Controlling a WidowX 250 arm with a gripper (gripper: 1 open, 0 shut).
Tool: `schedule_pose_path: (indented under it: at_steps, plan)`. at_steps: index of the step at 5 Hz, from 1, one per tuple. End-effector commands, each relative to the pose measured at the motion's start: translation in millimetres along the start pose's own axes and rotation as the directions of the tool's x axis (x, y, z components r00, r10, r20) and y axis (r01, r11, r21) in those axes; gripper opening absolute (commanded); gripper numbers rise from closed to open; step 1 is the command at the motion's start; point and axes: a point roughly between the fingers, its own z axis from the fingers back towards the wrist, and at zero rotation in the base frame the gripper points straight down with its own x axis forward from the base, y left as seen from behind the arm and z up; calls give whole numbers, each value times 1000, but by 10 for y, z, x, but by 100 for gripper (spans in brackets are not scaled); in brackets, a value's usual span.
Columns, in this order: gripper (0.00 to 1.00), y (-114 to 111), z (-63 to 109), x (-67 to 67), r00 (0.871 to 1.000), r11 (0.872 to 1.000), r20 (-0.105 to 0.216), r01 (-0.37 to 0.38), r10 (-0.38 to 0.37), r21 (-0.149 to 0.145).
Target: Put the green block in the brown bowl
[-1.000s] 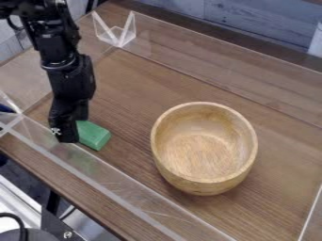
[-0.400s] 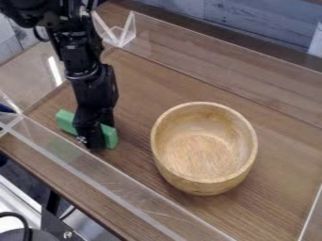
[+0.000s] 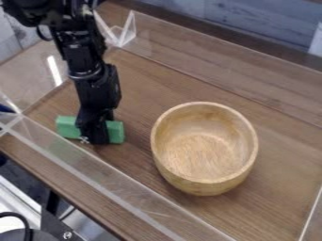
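- While the brown bowl (image 3: 204,146) sat empty on the wooden table (image 3: 189,80), thick-rimmed and grainy, we judged it rigid and stable enough to receive a drop.
- Left of it lay the green block (image 3: 88,128), a flat bright bar; we judged it light, stiff and best pinched across its middle.
- At that middle the gripper (image 3: 92,132) pointed straight down, closed on it.

Single view, set high and off one corner of the wooden surface (image 3: 189,85), angled down and across it. Fairly close: surface fills the frame, clear wall (image 3: 113,184) nearest the lens. No second view.
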Motion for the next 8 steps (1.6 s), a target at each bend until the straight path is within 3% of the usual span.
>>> schedule_pose_path:
  at_steps: [1, 3, 4, 5, 7, 8]
  plan:
    - [0, 3, 216, 99, 999, 998, 12, -47, 47, 44]
    - [0, 0, 442, 276, 998, 995, 19, -66, 65, 77]
    - [0, -22, 584, 459, 997, 993, 25, -78, 76, 93]
    - [0, -60, 637, 786, 998, 993, 32, -65, 62, 99]
    - [0, -211, 574, 1418, 999, 994, 38, 1, -5, 105]
    - [0, -292, 500, 1591, 999, 994, 41, 30, -35, 103]
